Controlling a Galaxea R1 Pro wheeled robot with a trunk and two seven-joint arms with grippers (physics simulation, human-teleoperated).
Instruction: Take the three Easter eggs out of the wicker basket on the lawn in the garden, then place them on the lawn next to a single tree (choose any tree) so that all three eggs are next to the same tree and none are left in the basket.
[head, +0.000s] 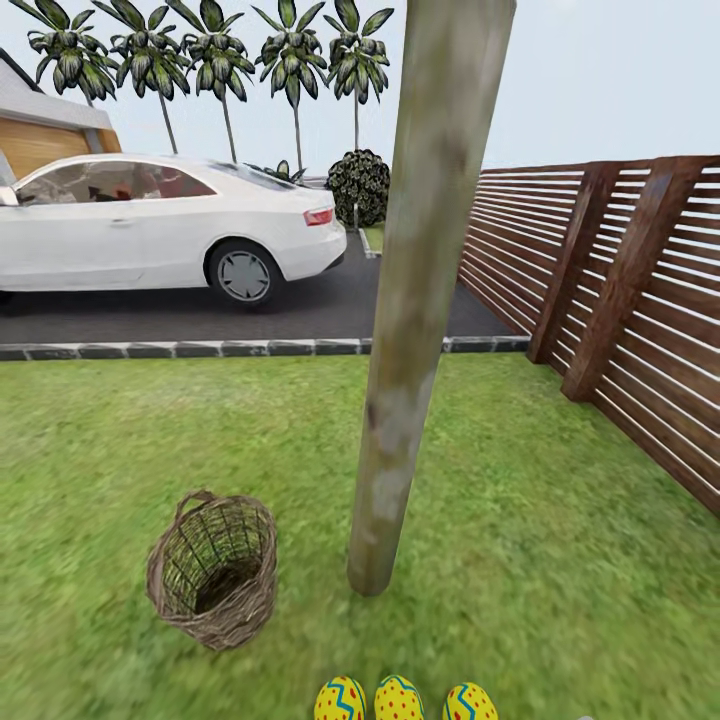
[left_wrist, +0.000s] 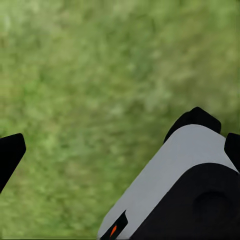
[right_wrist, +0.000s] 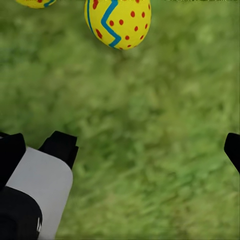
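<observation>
Three yellow Easter eggs (head: 340, 700) (head: 398, 698) (head: 470, 703) with red dots and blue zigzags lie in a row on the lawn (head: 560, 560), just in front of the tree's (head: 400, 400) pale trunk. The wicker basket (head: 232, 622) sits to the trunk's left, tipped toward me, with no egg visible inside. In the right wrist view one egg (right_wrist: 118, 22) lies on grass beyond my open right gripper (right_wrist: 120, 150), with the edge of another egg (right_wrist: 35, 2) beside it. My left gripper (left_wrist: 120, 150) is open over bare grass.
A brown slatted fence (head: 640, 330) runs along the right side. Behind the lawn a grey stone kerb (head: 200, 350) borders a dark driveway with a white car (head: 150, 225). Palms and a bush stand farther back.
</observation>
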